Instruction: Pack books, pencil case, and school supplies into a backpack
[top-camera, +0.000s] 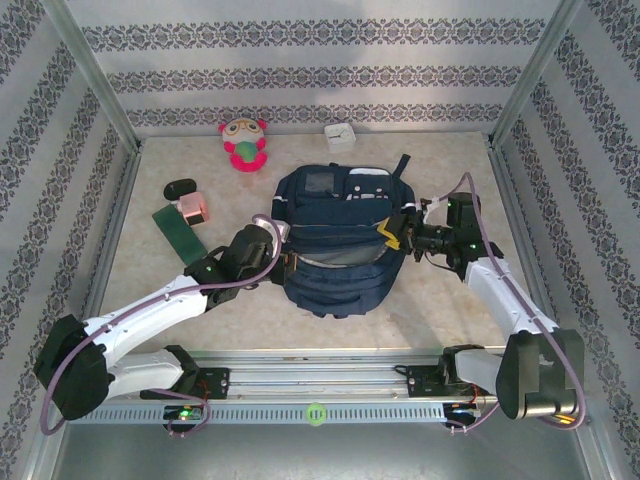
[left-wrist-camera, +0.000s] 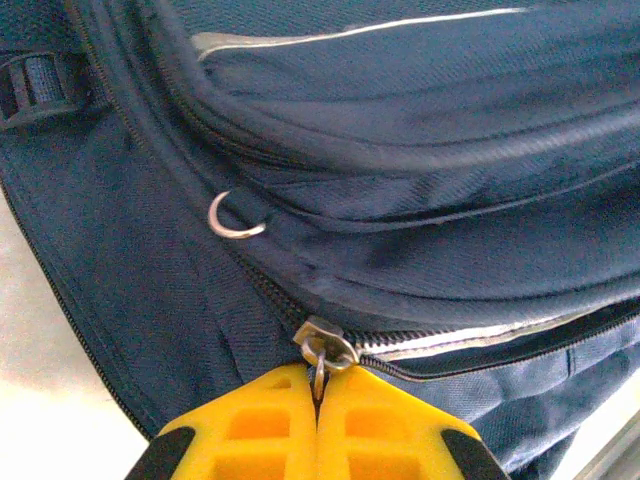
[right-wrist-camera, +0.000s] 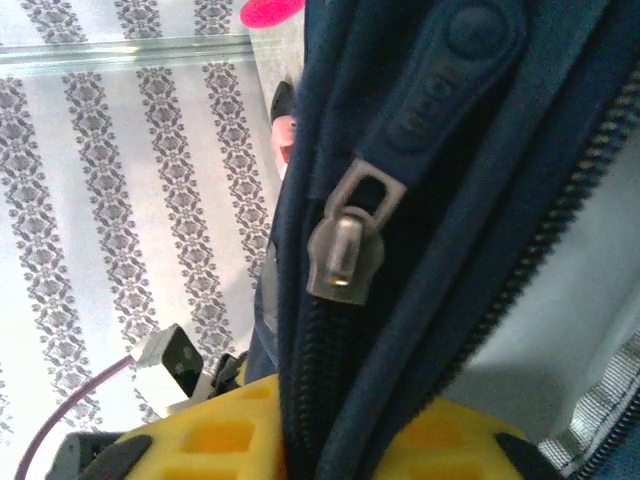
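The navy backpack (top-camera: 340, 240) lies flat in the middle of the counter (top-camera: 450, 310), its grey-white patch (top-camera: 320, 181) toward the far wall. The left end effector (top-camera: 270, 236) sits against its left side and the right end effector (top-camera: 396, 234) against its right side.

The left wrist view gives detail that the overhead one does not. The left end effector (left-wrist-camera: 318, 388) is closed, its yellow fingers (left-wrist-camera: 250, 430) pressed together on the small metal pull ring (left-wrist-camera: 318, 370) of a zip slider (left-wrist-camera: 326, 345). A loose metal D-ring (left-wrist-camera: 236, 219) hangs from the fabric above it.

In the right wrist view, the right end effector (right-wrist-camera: 335, 440) has a yellow finger on each side of a zip edge of the backpack (right-wrist-camera: 520, 150). The fingers stand apart with that fold between them. Whether they press on it cannot be told. Above them are a grey metal slider (right-wrist-camera: 345, 252) and a dark rubber pull tab (right-wrist-camera: 440, 90). The tab has raised lettering, too blurred to read. The patch shows no legible writing from overhead.

Left of the backpack, apart from it, a pink block (top-camera: 195, 208) touches a dark green flat piece (top-camera: 178, 232). A black oval object (top-camera: 180, 187) lies just beyond them. By the far wall are a pink-and-white plush toy (top-camera: 244, 145) and a small white box (top-camera: 340, 135).
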